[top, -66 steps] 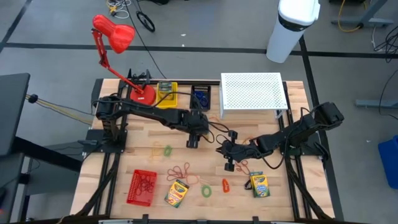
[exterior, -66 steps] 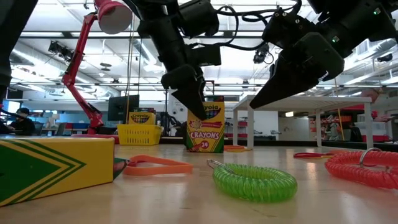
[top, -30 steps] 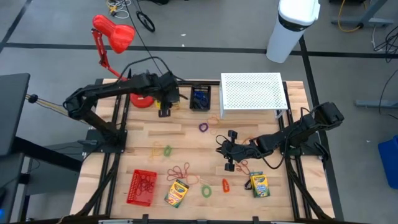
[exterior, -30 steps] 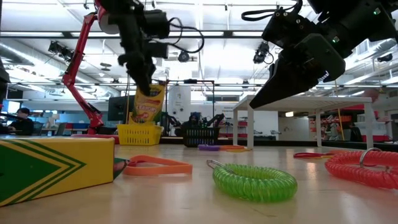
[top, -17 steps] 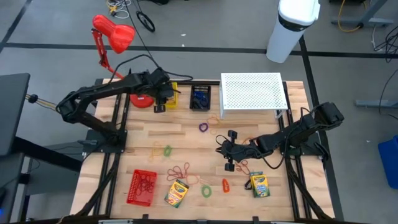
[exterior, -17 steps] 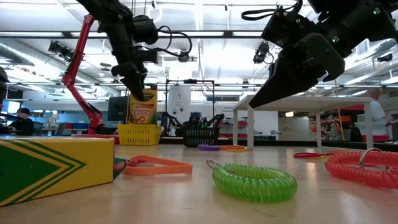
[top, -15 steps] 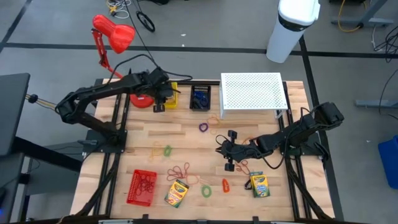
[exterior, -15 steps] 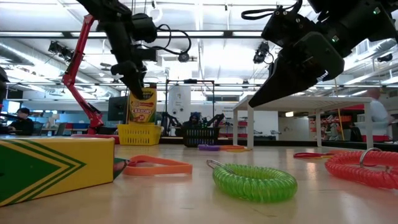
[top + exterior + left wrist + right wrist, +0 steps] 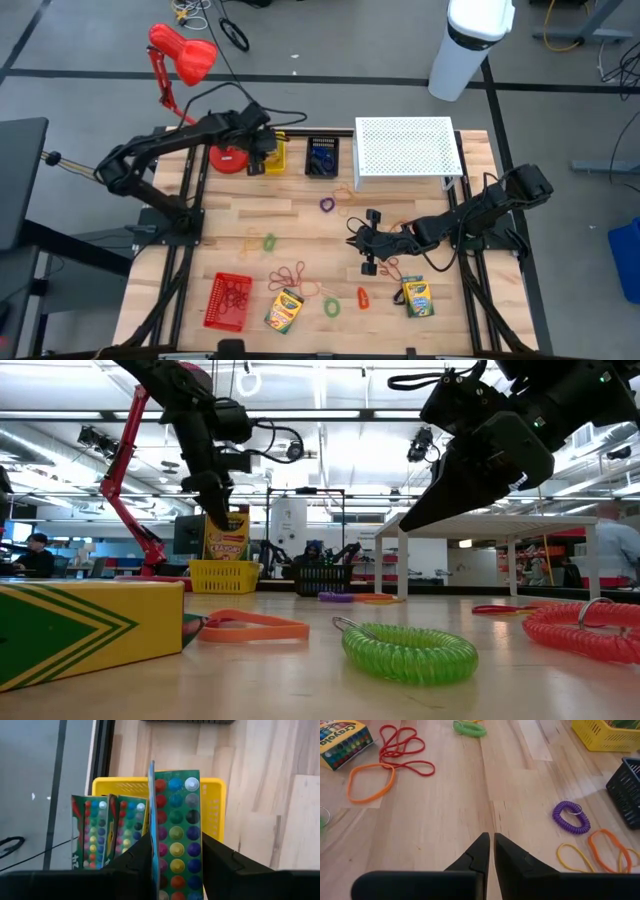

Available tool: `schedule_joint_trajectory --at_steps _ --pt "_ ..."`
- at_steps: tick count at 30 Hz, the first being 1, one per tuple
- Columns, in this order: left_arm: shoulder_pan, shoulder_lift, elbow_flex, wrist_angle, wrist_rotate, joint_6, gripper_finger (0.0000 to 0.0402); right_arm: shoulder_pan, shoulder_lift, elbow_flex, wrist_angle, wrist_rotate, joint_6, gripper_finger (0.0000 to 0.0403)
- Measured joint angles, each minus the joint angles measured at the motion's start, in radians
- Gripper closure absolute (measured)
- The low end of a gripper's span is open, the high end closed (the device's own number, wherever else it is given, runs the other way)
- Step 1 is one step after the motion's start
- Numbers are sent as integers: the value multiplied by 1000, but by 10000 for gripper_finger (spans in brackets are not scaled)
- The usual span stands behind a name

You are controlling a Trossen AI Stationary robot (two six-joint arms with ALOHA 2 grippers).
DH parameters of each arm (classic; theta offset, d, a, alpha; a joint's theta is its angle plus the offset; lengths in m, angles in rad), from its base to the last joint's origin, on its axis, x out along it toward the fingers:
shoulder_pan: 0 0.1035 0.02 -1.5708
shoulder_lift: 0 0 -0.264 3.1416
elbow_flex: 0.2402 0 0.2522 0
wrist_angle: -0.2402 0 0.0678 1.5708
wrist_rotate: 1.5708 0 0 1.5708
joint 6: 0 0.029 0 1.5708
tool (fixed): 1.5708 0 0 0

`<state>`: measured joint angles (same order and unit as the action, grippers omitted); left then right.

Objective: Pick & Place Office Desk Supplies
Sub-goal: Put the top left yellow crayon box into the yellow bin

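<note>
the crayon box [image 9: 176, 827] is hanging clamped in the left tool [image 9: 175, 865] over the yellow bin [image 9: 217, 795] at the worktop's far edge; lowering it upright beside the boxes inside seems wise. right tool [image 9: 488, 851] is idling mid-worktop, fingers together.

Crayon boxes, five: two lying at the table's near edge [image 9: 284, 311] [image 9: 416, 297], two standing in the yellow bin [image 9: 89, 832] [image 9: 127, 825], one held over it [image 9: 177, 835]. Bins, three: yellow bin [image 9: 273, 156], black bin [image 9: 322, 156], red bin [image 9: 229, 301]. Coil loops, four: green [image 9: 331, 307], green [image 9: 270, 241], purple [image 9: 326, 205], orange [image 9: 362, 297]. Rubber bands tangled, uncountable.
</note>
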<state>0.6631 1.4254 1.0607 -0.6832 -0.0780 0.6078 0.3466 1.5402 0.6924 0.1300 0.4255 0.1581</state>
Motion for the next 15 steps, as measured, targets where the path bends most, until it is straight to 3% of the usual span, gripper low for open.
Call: schedule_joint_trajectory --at_steps 15 --pt "33 56 -12 27 -2 14 272 0 0 0 3 -28 -4 368"
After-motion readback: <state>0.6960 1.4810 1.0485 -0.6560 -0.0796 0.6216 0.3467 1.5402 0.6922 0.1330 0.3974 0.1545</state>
